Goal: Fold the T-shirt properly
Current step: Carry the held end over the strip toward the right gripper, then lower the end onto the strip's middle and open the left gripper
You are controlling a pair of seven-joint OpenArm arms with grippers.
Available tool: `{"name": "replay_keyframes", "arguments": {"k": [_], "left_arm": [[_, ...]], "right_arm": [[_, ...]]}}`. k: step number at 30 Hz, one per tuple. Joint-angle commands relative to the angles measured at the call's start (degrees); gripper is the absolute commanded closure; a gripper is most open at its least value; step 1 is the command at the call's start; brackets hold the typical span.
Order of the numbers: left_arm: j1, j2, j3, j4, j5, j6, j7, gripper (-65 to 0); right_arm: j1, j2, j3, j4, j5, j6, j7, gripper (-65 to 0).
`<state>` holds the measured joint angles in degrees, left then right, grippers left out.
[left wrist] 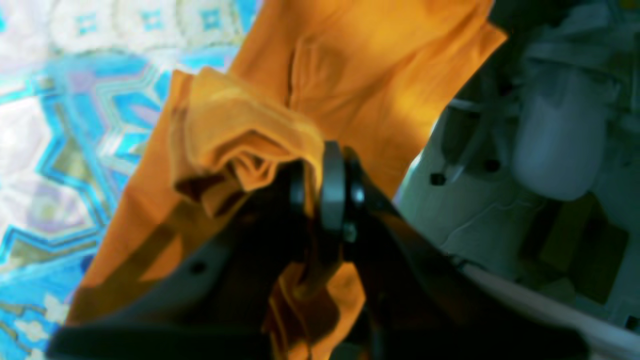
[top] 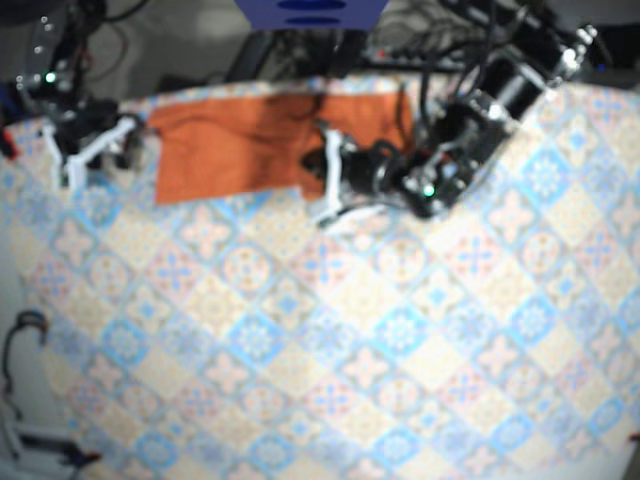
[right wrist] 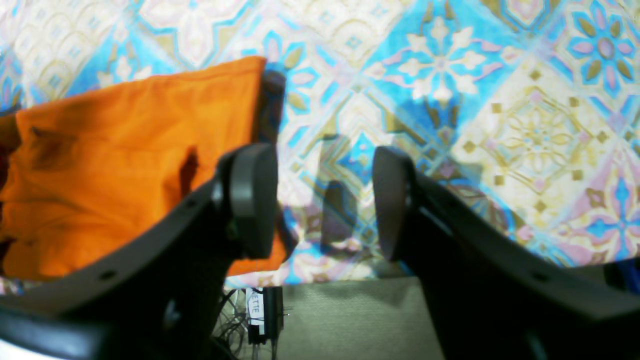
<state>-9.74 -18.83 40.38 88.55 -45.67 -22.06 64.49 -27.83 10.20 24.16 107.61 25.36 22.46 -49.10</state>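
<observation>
The left hand (left wrist: 320, 187) is clamped on a bunched fold of the orange fabric T-shirt (left wrist: 360, 65), which lies spread along the far edge of the blue-and-cream patterned tablecloth (top: 380, 340). The right hand (right wrist: 325, 200) hangs with its jaws wide apart, just beside the T-shirt's edge.

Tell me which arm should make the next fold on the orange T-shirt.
Left. The left tool is shut on bunched fabric of the T-shirt; the right tool hangs open beside the shirt's edge, gripping nothing.

Blue-n-cream tiled tablecloth (top: 380, 350), blk cables (top: 470, 20) at far edge, blue obj (top: 308, 12) top ctr
</observation>
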Motion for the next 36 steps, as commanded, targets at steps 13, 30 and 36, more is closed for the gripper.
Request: {"name": "replay_keyframes", "arguments": {"k": [13, 30, 36], "left_arm": [[-1.8, 1.5, 0.0, -1.7, -1.0, -0.2, -0.8, 0.0], [-1.6, 1.6, 0.0, -4.4, -1.0, -0.2, -3.4, -10.0], [-1.6, 1.6, 0.0, -4.4, -1.0, -0.2, -4.0, -20.4]], "right_arm": [[0.1, -2.6, -0.6, 0.7, -6.4, 0.3, 1.2, -30.0], [0.2, -2.6, -1.5, 0.7, -6.4, 0.3, 1.2, -30.0], [0.2, -2.6, -1.5, 0.7, -6.5, 0.3, 1.2, -30.0]]}}
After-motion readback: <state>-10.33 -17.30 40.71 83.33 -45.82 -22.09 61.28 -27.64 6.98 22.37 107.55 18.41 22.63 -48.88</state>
